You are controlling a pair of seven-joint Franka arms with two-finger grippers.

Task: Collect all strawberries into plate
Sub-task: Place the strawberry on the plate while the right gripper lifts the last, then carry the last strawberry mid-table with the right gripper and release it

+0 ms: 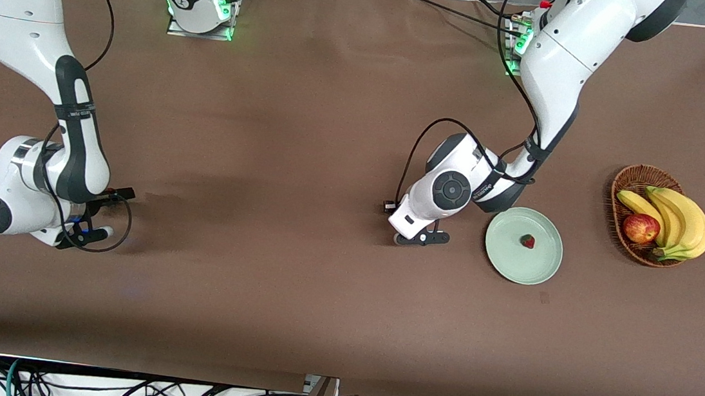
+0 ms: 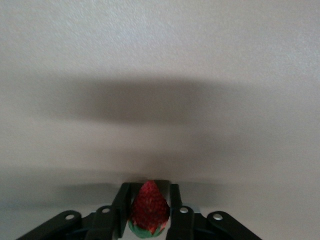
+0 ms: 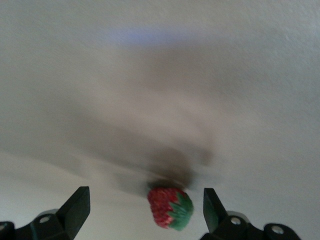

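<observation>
While one strawberry (image 1: 527, 241) already lies in the plate (image 1: 496, 254), my front view shows the left pincer (image 1: 421, 238) low over the table (image 1: 308, 122) beside that plate, the right pincer (image 1: 92, 231) low at its own end.

Left wrist: pincer clamped on a second strawberry (image 2: 148, 209); it could squirt out.

Right wrist: fingers (image 3: 76, 210) spread wide around the third strawberry (image 3: 170, 207); closing off-centre might roll it.

No writing I can read.

Left gripper (image 2: 148, 212) low over the surface, clamped on a strawberry (image 2: 148, 207); right gripper (image 3: 145, 210) low, fingers spread wide.
</observation>
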